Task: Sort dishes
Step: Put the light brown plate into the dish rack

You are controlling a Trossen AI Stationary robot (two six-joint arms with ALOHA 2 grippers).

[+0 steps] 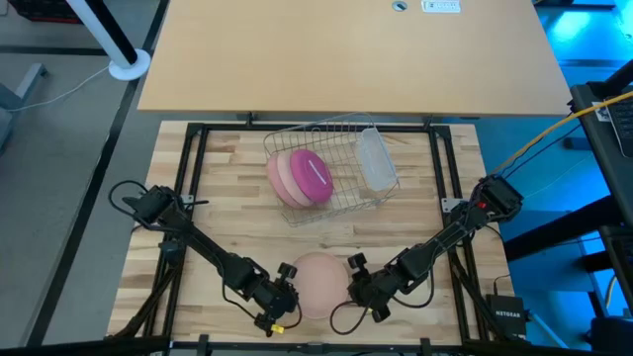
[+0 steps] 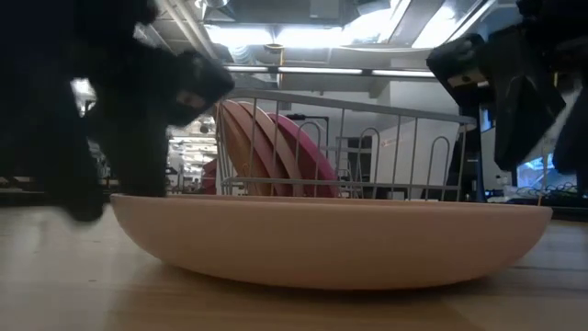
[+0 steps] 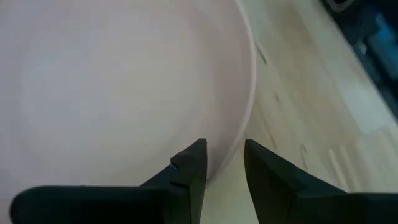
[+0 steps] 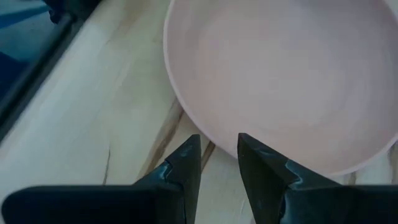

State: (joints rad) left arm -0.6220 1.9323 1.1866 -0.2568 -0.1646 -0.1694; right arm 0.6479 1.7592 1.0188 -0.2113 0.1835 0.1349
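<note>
The pale peach plate lies flat on its underside on the wooden table near the front edge; it also shows in the low view. The magenta-pink plate and the tan-brown plate stand on edge in the silver wire rack. My left gripper is open at the peach plate's left rim, one finger over the inside and one outside. My right gripper is open at the plate's right rim, just short of it.
A clear plastic container lies in the right end of the rack. A black frame borders the wooden table. A tan tabletop lies beyond the far edge. There is bare wood between the rack and the peach plate.
</note>
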